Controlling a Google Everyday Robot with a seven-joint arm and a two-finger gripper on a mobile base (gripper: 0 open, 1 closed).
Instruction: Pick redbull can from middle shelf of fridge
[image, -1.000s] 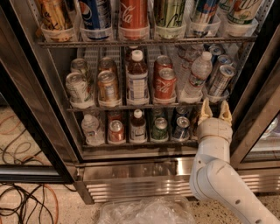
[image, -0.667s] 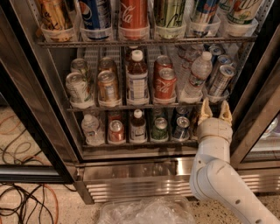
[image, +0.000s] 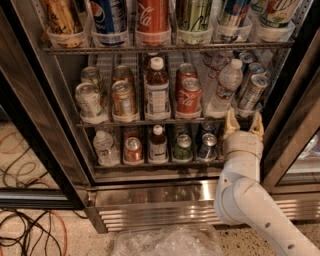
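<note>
Your hand (image: 243, 125) hovers spread and empty, below and right of the water bottle (image: 225, 87), having shifted slightly over the last second. The redbull can (image: 252, 91) stands just right of that bottle on the middle shelf (image: 150, 121), ungrasped; the reach is slowly getting under way.
</note>
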